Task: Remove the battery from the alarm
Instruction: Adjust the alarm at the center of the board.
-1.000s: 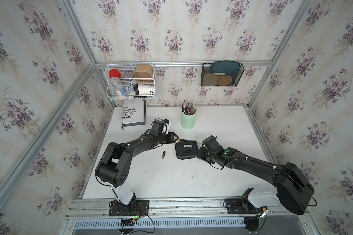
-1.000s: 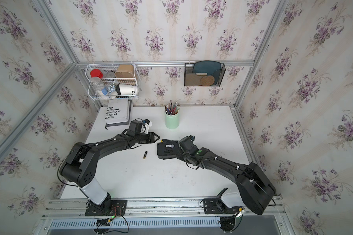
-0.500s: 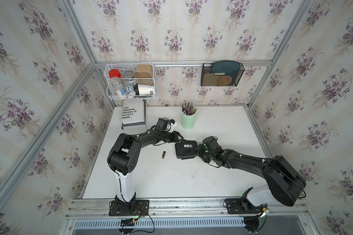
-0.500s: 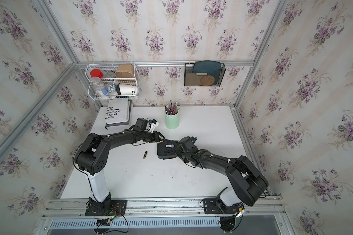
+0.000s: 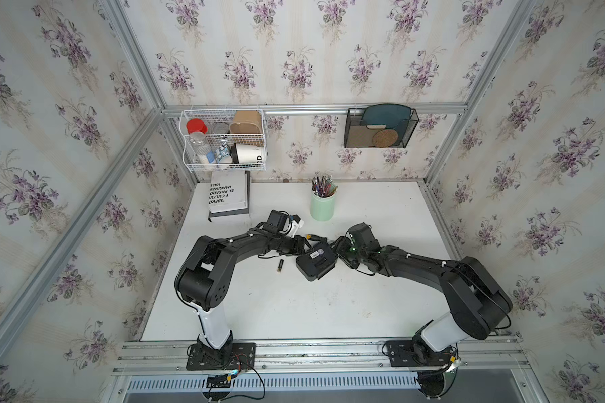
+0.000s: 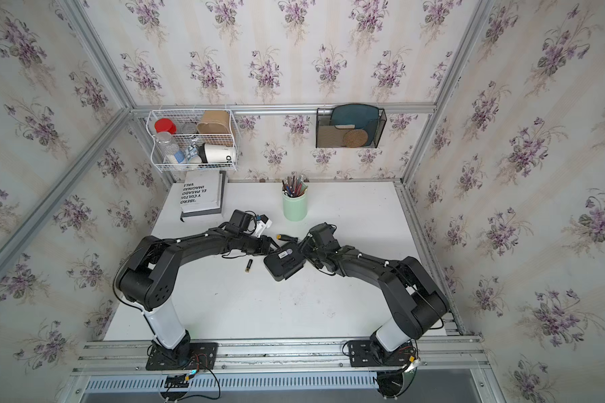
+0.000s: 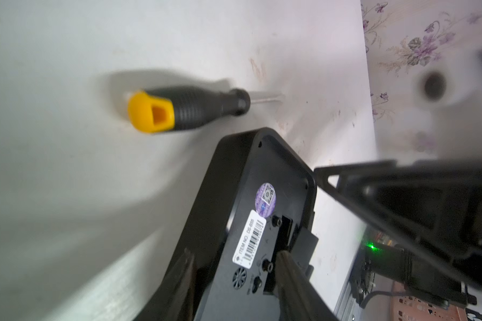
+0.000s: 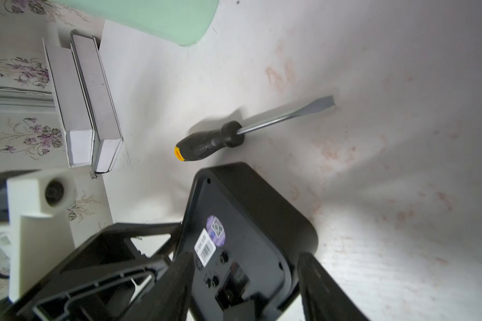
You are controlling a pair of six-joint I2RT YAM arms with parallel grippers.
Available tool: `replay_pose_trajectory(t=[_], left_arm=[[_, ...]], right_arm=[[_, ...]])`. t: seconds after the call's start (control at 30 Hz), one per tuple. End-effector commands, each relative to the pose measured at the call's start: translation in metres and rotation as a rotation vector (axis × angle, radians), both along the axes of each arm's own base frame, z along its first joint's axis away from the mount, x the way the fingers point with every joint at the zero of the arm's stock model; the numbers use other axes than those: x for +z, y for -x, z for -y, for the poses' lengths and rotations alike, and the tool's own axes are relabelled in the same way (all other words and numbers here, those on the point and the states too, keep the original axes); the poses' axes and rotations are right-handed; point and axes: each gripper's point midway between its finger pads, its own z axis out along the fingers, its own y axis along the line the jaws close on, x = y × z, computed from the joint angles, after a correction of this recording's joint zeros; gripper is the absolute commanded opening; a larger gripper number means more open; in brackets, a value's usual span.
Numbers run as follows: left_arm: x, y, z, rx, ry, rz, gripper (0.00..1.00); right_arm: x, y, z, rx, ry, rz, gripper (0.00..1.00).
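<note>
The alarm lies face down and turned askew at mid-table, its black back and white sticker up, with an open recess in the back. The battery, black with a gold end, lies loose on the table to the alarm's left. My left gripper is part open at the alarm's far left corner, one finger under it and one on its back. My right gripper stands open astride the alarm's right end, with a gap beside one finger.
A black-handled, orange-capped screwdriver lies just behind the alarm. Farther back stand a green pencil cup and a white book. On the back wall hang a wire basket and a black rack.
The right gripper's jaws have widened off the alarm. The left gripper has moved in onto the alarm's far left corner, and the alarm has turned askew. The battery has not moved.
</note>
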Motion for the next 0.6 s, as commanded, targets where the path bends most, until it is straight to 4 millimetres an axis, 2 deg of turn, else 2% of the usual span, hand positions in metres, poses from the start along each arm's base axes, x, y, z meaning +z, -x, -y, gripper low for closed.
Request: replay_pose_trajectory(t=[0.0,0.2,0.33,0.4,0.57], left_arm=[[-0.003,0.021,-0.004,0.006,0.004,-0.044,0.5],[0.002,0.045,-0.003,0.046,0.021,-0.051,0.5],[0.001,0.06,0.002,0.064,0.017,-0.055,0.5],[0.003,0.064,0.002,0.077,0.019,-0.05,0.5],[0.009,0.06,-0.003,0.1,-0.005,-0.003,0.5]], right_arm=[[0.002,-0.001,-0.002,0.117,0.047,0.013,0.66],[0.006,-0.007,-0.012,0.247,0.058,0.008,0.69],[0.008,-0.01,-0.005,0.273,0.137,0.019,0.71],[0.009,-0.02,0.016,0.238,0.167,0.016,0.71],[0.022,-0.025,0.042,0.228,0.319,0.034,0.71]])
